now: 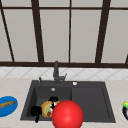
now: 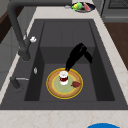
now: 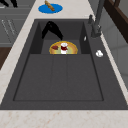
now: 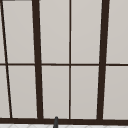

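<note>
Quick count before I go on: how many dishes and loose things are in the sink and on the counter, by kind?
Plates: 2, a yellow-rimmed plate in the sink basin and a blue plate on the left counter
Bowls: 1, a dark bowl on the right counter
Jars: 1, a small jar on the yellow-rimmed plate
Total: 4, not counting food

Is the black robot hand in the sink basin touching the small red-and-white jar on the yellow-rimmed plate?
Cannot tell. In the left side view the black robot hand reaches down with fingertips ending at the plate's far rim, just above the jar; no view shows contact or a gap plainly.
</note>
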`<move>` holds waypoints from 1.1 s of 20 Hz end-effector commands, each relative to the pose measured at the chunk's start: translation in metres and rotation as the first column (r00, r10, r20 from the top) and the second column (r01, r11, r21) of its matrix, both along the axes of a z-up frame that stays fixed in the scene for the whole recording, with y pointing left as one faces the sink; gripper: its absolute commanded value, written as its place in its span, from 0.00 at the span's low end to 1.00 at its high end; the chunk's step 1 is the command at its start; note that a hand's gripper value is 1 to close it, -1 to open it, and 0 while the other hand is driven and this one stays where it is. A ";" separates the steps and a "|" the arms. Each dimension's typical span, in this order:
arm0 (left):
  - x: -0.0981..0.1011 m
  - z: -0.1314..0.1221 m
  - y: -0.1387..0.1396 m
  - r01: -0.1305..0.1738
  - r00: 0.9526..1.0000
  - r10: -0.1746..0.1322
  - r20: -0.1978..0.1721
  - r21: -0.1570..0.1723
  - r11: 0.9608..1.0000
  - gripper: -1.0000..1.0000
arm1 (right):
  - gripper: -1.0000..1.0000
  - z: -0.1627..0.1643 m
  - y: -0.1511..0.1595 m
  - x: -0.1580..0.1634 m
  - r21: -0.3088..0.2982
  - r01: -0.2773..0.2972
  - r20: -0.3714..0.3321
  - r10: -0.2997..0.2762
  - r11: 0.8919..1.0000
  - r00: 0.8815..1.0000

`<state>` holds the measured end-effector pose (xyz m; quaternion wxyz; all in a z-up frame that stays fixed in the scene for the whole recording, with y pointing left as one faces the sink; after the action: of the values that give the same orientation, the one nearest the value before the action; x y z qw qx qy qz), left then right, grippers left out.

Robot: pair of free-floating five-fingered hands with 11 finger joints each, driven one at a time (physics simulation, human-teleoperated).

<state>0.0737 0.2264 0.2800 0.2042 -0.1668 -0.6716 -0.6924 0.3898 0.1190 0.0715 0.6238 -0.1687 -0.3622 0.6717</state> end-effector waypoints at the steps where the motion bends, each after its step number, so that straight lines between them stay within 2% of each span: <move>1: 0.000 0.000 0.000 0.000 1.000 0.000 0.000 0.000 1.000 0.50 | 0.00 -0.011 0.000 0.004 0.000 -0.015 0.000 0.015 1.000 1.000; 11: 0.000 0.000 0.000 0.000 1.000 0.000 0.000 0.000 1.000 0.50 | 0.00 -0.036 0.003 0.002 -0.004 0.000 -0.005 0.000 1.000 1.000; 12: 0.000 0.000 0.000 0.000 1.000 0.000 0.000 0.000 1.000 0.50 | 1.00 -0.038 0.003 0.003 -0.003 0.000 -0.013 0.000 1.000 1.000; 13: 0.000 0.000 0.000 0.000 1.000 0.000 0.000 0.000 1.000 0.50 | 1.00 -0.039 0.003 0.003 -0.013 -0.015 -0.002 0.015 1.000 1.000; 20: 0.000 0.000 0.000 0.000 1.000 0.000 0.000 0.000 1.000 0.50 | 1.00 -0.050 0.002 0.001 -0.001 0.007 0.010 -0.007 1.000 1.000; 21: 0.000 0.000 0.000 0.000 1.000 0.000 0.000 0.000 1.000 0.50 | 0.00 -0.050 0.002 0.002 -0.001 0.008 0.014 -0.008 1.000 1.000; 22: 0.000 0.000 0.000 0.000 1.000 0.000 0.000 0.000 1.000 0.50 | 0.00 -0.047 0.002 0.002 0.001 0.015 0.010 -0.015 1.000 1.000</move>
<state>0.0737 0.2264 0.2800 0.2042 -0.1668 -0.6716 -0.6924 0.3906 0.1213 0.0243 0.6268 -0.1736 -0.3631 0.6672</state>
